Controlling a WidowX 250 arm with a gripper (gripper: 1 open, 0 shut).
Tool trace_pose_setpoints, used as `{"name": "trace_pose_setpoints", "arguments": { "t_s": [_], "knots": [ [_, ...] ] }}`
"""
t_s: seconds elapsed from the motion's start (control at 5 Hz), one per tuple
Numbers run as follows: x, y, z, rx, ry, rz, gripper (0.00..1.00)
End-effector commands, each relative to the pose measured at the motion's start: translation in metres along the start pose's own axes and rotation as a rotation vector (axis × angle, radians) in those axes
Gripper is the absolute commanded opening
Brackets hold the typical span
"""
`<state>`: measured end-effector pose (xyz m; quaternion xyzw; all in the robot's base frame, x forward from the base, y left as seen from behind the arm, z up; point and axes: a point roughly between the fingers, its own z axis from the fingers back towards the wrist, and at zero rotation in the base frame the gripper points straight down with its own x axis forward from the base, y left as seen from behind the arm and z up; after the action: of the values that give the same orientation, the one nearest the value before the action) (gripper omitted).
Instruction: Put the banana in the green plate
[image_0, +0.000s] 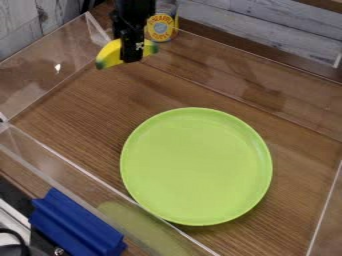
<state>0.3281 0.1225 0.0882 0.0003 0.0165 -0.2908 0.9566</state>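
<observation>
Hanging in the upper left of the frame, the small curved yellow plastic banana (112, 52) is clear of the wooden floor, clamped between the closed fingers of the black robot gripper (131, 52). The gripper points straight down, its dark body reaching up out of the top edge of the picture, and the fruit juts out to the left of the fingers with its greenish tip lowest.

Just to the right of the gripper, against the back wall, stands a small blue-grey can with a yellow label (162, 27), partly hidden behind the arm.

Well apart from the banana, in the lower middle of the frame, lies the large round lime-green plate (197, 165), flat on the brown wood-grain table (80, 110) with nothing on it. Clear acrylic walls (34, 160) fence the tabletop on the left, the front and the right.

In the lower left corner, outside the clear wall, sits a blue block-like object (74, 225), and beside it a pale green blurred shape (140, 232) whose nature I cannot tell.
</observation>
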Motion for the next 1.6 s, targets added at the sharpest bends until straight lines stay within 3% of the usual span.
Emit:
{"name": "trace_pose_setpoints", "arguments": {
  "t_s": [0.0,0.2,0.4,1.0,1.4],
  "knots": [
    [0.008,0.013,0.012,0.064,-0.046,-0.013,0.00],
    [0.012,0.023,-0.007,0.058,-0.047,-0.015,0.00],
    [0.010,0.007,0.007,0.069,-0.043,-0.010,0.00],
    [0.005,-0.066,0.050,0.102,-0.044,-0.009,0.00],
    [0.000,-0.126,0.064,0.107,-0.057,-0.018,0.00]
  ]
}}
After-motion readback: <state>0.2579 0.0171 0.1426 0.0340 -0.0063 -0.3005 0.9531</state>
